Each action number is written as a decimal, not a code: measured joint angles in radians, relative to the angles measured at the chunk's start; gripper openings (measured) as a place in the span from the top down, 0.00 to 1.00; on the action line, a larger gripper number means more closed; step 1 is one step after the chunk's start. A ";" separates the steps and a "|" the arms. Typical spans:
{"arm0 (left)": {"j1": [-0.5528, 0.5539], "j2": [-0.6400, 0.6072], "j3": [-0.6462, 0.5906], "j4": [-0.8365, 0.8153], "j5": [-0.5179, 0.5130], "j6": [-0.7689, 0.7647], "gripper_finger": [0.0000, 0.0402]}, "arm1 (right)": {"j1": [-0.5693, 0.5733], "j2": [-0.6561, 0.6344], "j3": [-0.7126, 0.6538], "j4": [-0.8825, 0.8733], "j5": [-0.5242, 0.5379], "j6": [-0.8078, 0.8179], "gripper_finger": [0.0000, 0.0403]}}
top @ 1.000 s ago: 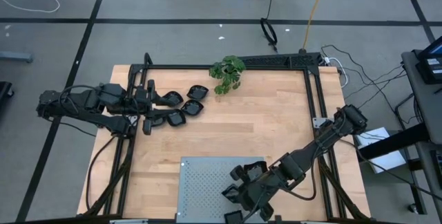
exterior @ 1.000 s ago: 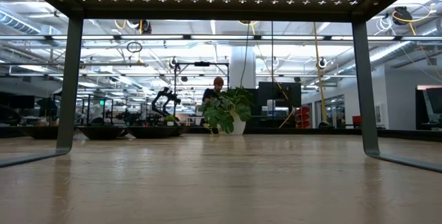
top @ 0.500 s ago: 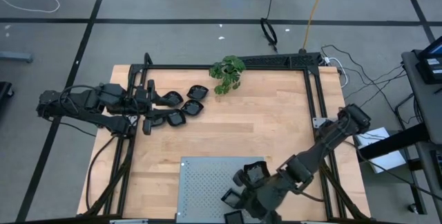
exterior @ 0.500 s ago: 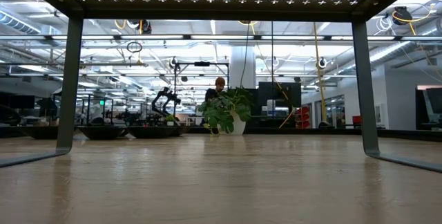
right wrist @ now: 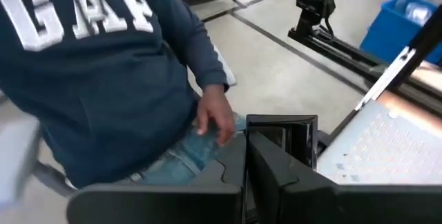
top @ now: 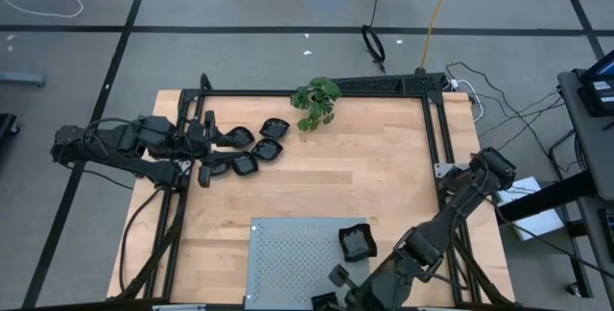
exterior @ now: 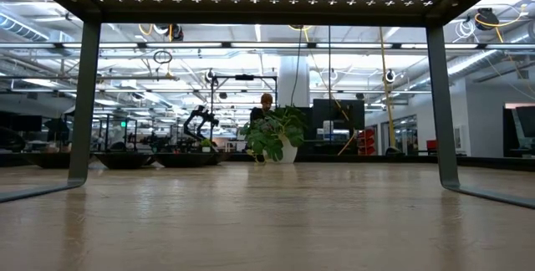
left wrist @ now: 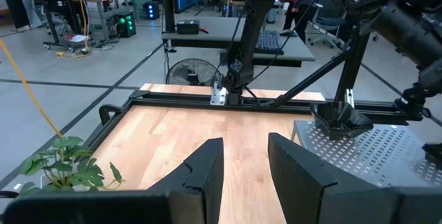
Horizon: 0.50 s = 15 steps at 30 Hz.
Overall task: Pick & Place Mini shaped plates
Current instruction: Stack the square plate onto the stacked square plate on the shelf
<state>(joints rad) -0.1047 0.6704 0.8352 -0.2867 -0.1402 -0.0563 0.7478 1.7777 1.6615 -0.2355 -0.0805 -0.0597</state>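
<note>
Black glossy mini shaped plates [top: 251,150] lie clustered at the table's far left, by the left gripper [top: 213,142], which hangs high above them; from the wrist view its two fingers [left wrist: 207,175] stand a little apart with nothing visibly between them, so I judge it is waiting, not carrying. Moving rightward across the bare wooden table [top: 384,177], a green plant [top: 317,102] stands at the far edge, well apart from the work. Nearer the front sits the grey perforated panel [top: 288,258], and on its right corner lies one plate [top: 358,242], upright, touching nothing else. That seems the drop-off spot, a raised shelf, not a walled container, and it holds that dish and another at its front edge as far as I can see. The right gripper [top: 336,292] hangs off the front edge of the table below the panel, its fingers pressed together on a black plate. Beyond it a person [right wrist: 103,65] in a dark blue sweatshirt stands close by. My judgement: two plates on the panel, roughly half a dozen visible in the pile, so most of the job remains.
</note>
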 joint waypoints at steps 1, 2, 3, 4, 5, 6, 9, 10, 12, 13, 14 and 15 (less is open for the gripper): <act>0.000 0.000 0.000 0.000 0.000 0.000 0.70 | -0.004 0.000 0.000 0.001 -0.001 0.031 0.99; 0.000 0.000 0.000 0.000 0.000 0.000 0.70 | -0.010 0.004 0.000 0.002 -0.005 0.064 0.99; 0.000 0.000 0.000 0.000 0.000 0.000 0.70 | -0.019 0.012 0.000 0.004 -0.008 0.091 0.99; 0.000 0.000 0.000 0.000 0.000 0.000 0.70 | -0.027 0.020 0.000 0.002 -0.022 0.104 0.99; 0.000 0.000 0.000 0.000 0.000 0.000 0.70 | -0.032 0.028 0.000 -0.002 -0.040 0.116 0.99; 0.000 0.000 0.000 0.000 0.000 0.000 0.70 | -0.038 0.038 0.000 0.000 -0.070 0.128 0.99; 0.000 0.000 0.000 0.000 0.000 0.000 0.70 | -0.053 0.057 -0.001 0.041 -0.159 0.151 0.99; 0.000 0.000 0.000 0.000 0.000 0.000 0.70 | -0.054 0.057 -0.001 0.037 -0.168 0.153 0.99; 0.000 0.000 0.000 0.000 0.000 0.000 0.70 | -0.057 0.056 -0.001 0.027 -0.169 0.161 0.99; 0.000 0.000 0.000 0.000 0.000 0.000 0.70 | -0.061 0.056 0.000 0.022 -0.163 0.169 0.99; 0.000 0.000 0.000 0.000 0.000 0.000 0.70 | -0.065 0.056 0.000 0.015 -0.160 0.177 0.99; 0.000 0.000 0.000 0.000 0.000 0.000 0.70 | -0.068 0.056 0.000 0.011 -0.158 0.181 0.99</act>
<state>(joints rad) -0.1047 0.6702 0.8354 -0.2867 -0.1402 -0.0563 0.6801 1.8336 1.6611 -0.2243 -0.2387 0.1212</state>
